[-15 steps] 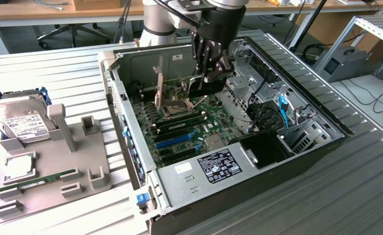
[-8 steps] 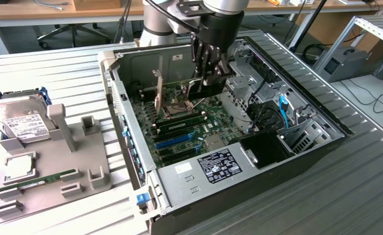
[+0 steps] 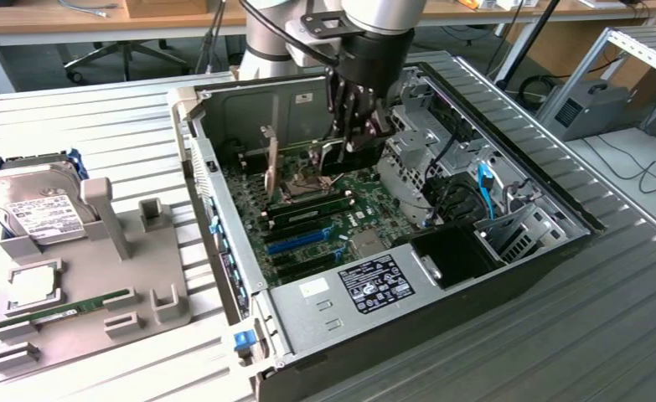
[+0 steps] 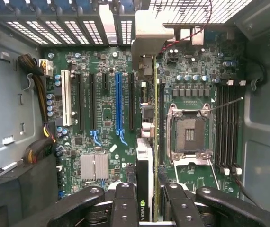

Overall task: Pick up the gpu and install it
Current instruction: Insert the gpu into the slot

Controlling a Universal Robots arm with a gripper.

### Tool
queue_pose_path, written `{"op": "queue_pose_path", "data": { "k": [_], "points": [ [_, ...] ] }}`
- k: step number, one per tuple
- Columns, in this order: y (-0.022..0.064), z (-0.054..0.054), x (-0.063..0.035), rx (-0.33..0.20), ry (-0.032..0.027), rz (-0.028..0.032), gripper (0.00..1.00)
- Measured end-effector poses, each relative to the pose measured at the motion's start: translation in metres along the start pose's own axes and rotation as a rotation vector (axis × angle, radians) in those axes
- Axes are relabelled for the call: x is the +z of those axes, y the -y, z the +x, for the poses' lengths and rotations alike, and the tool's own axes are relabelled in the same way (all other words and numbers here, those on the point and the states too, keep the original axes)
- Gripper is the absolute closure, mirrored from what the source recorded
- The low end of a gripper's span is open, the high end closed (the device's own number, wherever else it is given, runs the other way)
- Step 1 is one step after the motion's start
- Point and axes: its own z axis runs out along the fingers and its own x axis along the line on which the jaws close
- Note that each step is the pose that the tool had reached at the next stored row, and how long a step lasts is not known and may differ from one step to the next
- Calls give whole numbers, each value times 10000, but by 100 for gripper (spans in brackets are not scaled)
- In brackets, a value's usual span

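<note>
**Desk:** One card in the grip, or nothing?

**Operator:** One. My gripper (image 3: 356, 126) is closed on the gpu (image 4: 144, 165). From the wrist camera I see fingers (image 4: 124, 201) pressed against both faces of the card, which I'm looking at edge-on.

**Desk:** Where is it sitting?

**Operator:** Inside the open computer case (image 3: 255, 105), upright, over the green motherboard (image 4: 102, 118). The arm comes down into the case from above. The card's silver bracket (image 4: 149, 40) points at the vented slot covers (image 4: 54, 30) on the case's back wall.

**Desk:** Is it in a slot?

**Operator:** I cannot tell. From the wrist it lines up between the blue slot (image 4: 119, 106) and the processor socket (image 4: 189, 135), just beside a black slot. Whether its lower edge touches the board is hidden from me. Black memory slots (image 4: 227, 123) run along the far side of the socket.

**Desk:** And outside the case?

**Operator:** On the exterior view's left I have a grey holder (image 3: 160, 285) on the table (image 3: 82, 126), well apart from the arm. A hard drive (image 3: 37, 205) with a white label rests in it, and a green memory stick (image 3: 65, 308) lies in it nearer the camera.
</note>
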Motion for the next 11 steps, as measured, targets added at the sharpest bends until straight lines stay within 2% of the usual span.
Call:
{"op": "queue_pose_path", "data": {
  "k": [11],
  "points": [
    [-7,3,125,0,0,10,73]
  ]
}}
